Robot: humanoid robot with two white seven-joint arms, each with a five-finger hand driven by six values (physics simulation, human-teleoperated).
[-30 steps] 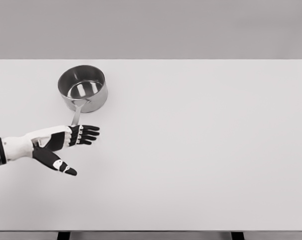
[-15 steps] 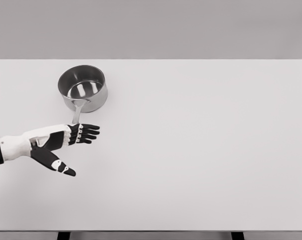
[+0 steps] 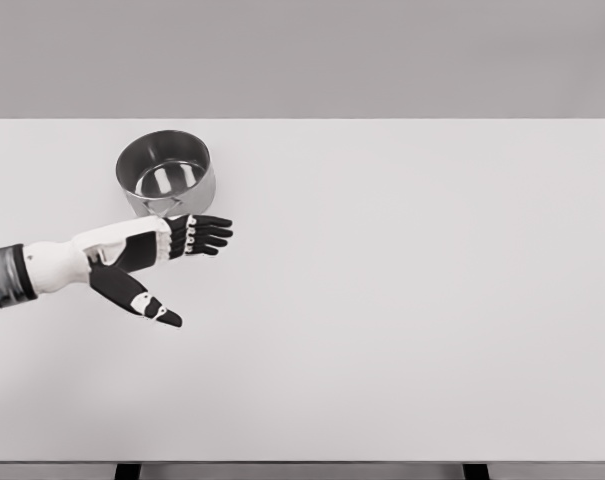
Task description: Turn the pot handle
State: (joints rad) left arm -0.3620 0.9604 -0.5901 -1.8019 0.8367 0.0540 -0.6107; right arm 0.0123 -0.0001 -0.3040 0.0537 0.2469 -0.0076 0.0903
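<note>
A steel pot (image 3: pixel 166 174) stands on the white table (image 3: pixel 402 300) at the back left, empty and shiny inside. Its handle points toward me and is now hidden behind my left hand (image 3: pixel 187 272). That hand reaches in from the left edge, palm sideways, just in front of the pot's near wall. Its fingers (image 3: pixel 210 234) are stretched out to the right and the thumb (image 3: pixel 147 303) hangs down toward me. It holds nothing. Whether the hand touches the handle cannot be told. The right arm is out of view.
The table's front edge runs along the bottom of the picture, with two dark legs (image 3: pixel 128 471) under it. A grey wall stands behind the far edge.
The left hand has moved right and toward the pot, and now covers the handle, which showed above the knuckles before. The pot has not visibly shifted.
</note>
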